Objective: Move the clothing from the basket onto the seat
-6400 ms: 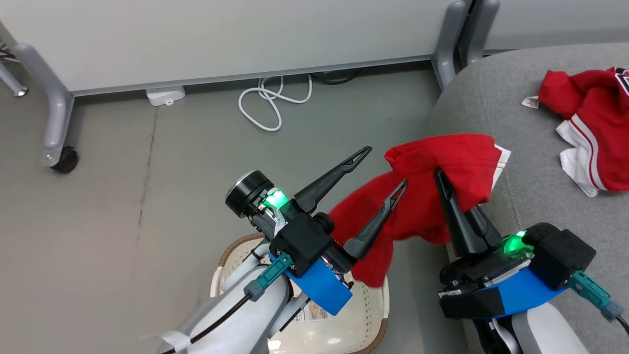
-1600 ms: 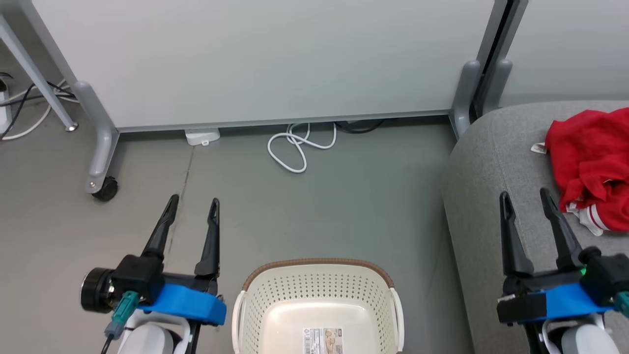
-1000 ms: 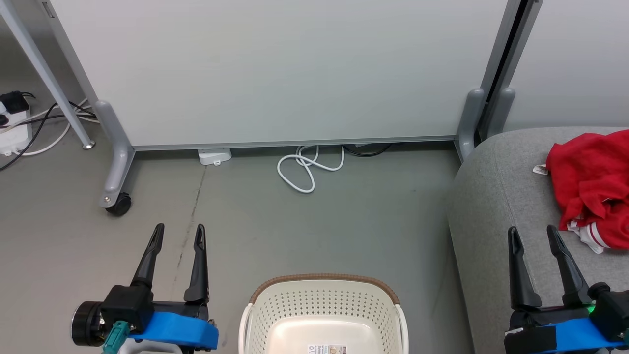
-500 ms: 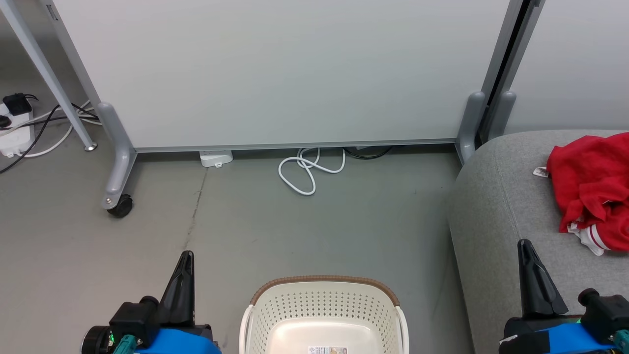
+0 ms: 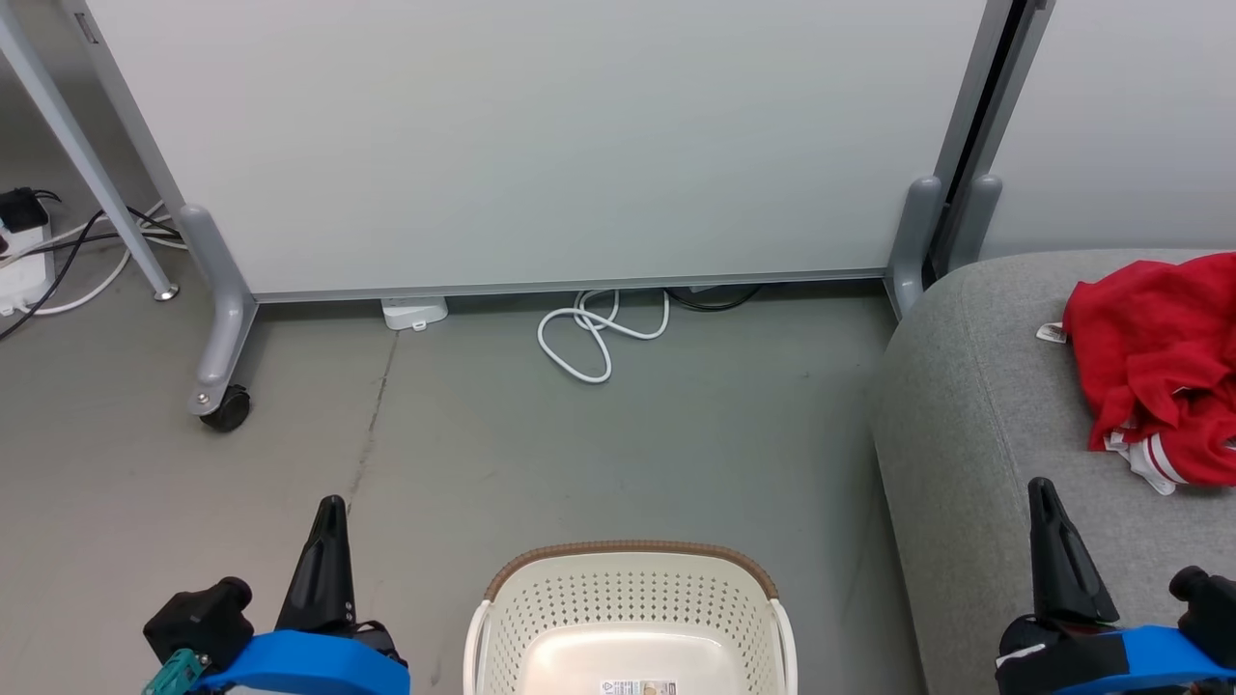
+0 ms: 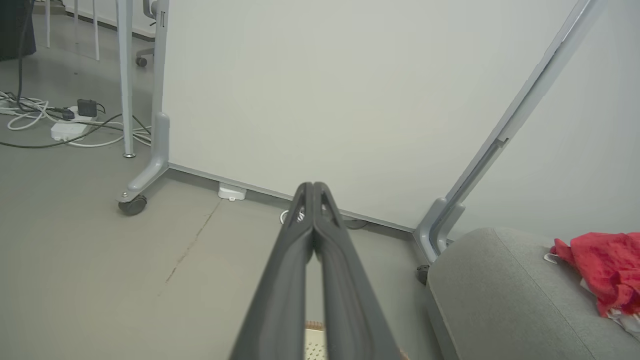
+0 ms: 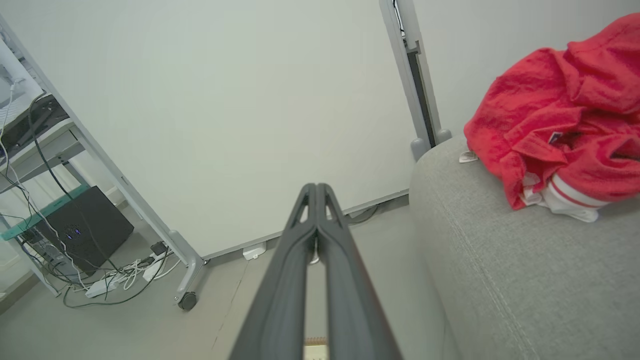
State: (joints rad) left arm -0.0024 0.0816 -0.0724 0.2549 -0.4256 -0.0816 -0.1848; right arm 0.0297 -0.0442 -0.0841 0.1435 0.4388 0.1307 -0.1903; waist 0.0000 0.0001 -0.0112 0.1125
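Two soft red garments [image 5: 1149, 376], seemingly, lie crumpled on rounded fabric seat [image 5: 966, 454].

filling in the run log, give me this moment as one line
clothing: heaped on seat | basket: looks empty | left hand: shut | right hand: shut

The clothing [image 5: 1149, 367] is soft, crumpled red cloth; the seat [image 5: 966, 454] coarse matt grey weave; the basket [image 5: 628, 594] smooth perforated cream plastic; the floor [image 5: 483, 434] smooth, matt grey.
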